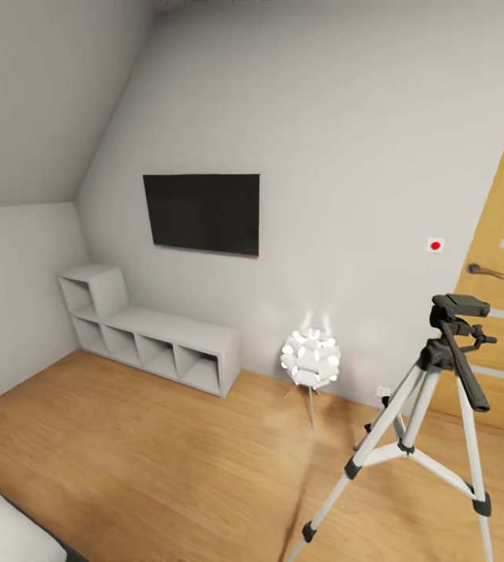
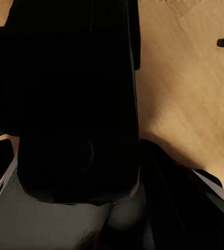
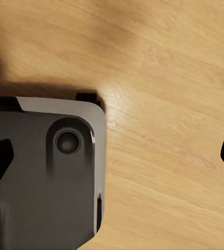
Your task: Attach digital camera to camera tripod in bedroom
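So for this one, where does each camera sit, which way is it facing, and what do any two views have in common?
Head view: on the robot's head, looking forward and down across the bedroom at the camera tripod, lamp and cube shelves.
Left wrist view: on the left arm, aimed down at the wood floor, largely blocked by the black digital camera held in the gripper.
Right wrist view: on the right arm, aimed down at floor, beside a grey robot part.
Shared: both wrist views show the wood floor.

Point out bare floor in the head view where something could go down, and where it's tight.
Widest bare floor: in front of the white cube shelves, running toward the bed corner. A smaller patch lies between the shelves and the white lamp. Crowded: right side, where the camera tripod spreads its legs near the lamp and wooden door.
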